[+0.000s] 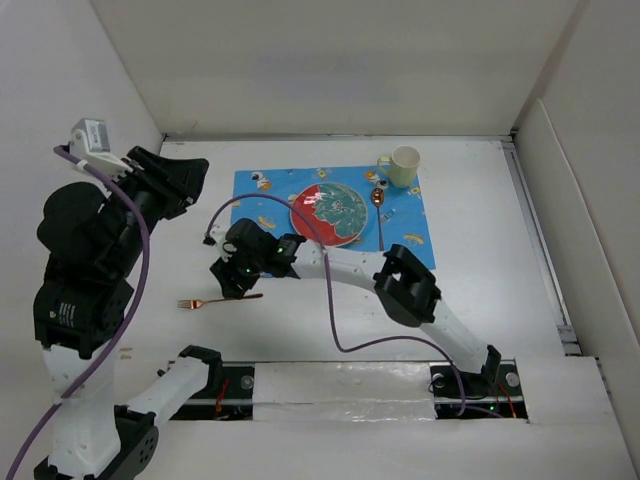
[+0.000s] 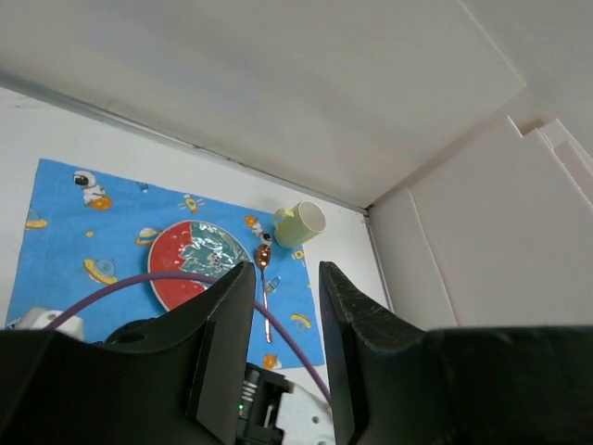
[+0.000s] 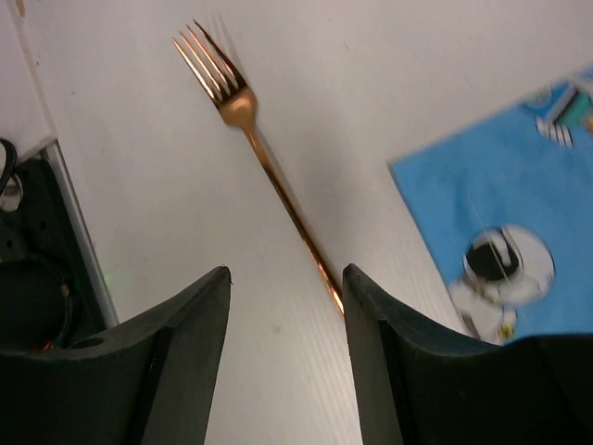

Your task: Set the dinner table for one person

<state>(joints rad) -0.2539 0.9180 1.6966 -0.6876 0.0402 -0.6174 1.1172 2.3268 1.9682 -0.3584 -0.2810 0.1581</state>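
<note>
Right claw [image 3: 285, 278], open wide, hovers above the copper fork [image 3: 243, 116] on the tabletop [image 3: 417, 74], tines toward eleven o'clock; I should centre its handle, then close.

Placemat [image 1: 265, 195] lies on the counter [image 1: 500, 260], towards its far side. Plate [image 1: 330, 212] sits on the placemat; spoon [image 1: 380, 215] just right of the plate. Mug [image 1: 403, 166] at the placemat's far right corner. Fork [image 1: 205, 302] on the counter, near-left of the placemat.

A blue space-print placemat [image 1: 270, 190] holds a red and green plate [image 1: 328, 213], a copper spoon [image 1: 379, 215] just right of it, and a pale yellow mug [image 1: 402, 166] at the far right corner. A copper fork [image 1: 205, 302] lies off the mat.
</note>
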